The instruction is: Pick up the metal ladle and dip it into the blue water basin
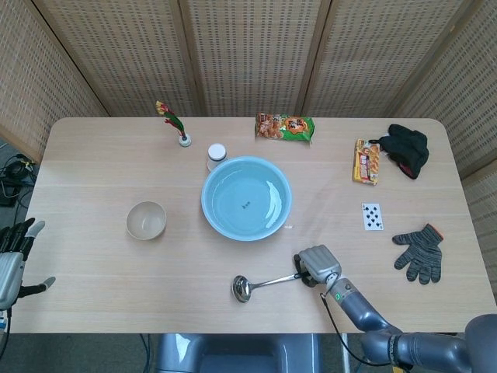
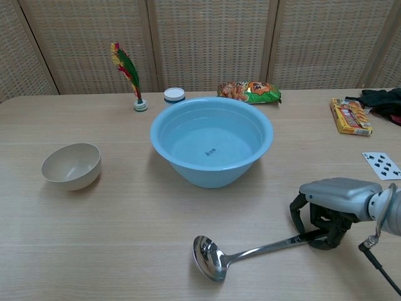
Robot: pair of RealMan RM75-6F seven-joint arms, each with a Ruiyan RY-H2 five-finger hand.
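Gripping the metal ladle [image 2: 250, 254] by its handle end, right hand [image 2: 332, 204] fingers curled around it, near front-right of the blue water basin [image 2: 211, 139]; ladle cup lying before the basin. Left hand [image 1: 12, 260] far left, fingers apart.

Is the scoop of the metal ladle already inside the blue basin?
No, the metal ladle has its scoop on the table in front of the blue basin, while the right hand grips its handle end.

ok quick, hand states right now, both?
Left hand: open, holding nothing, at the table's left edge.
Right hand: fingers closed around the metal ladle handle, ladle's bowl near the table.
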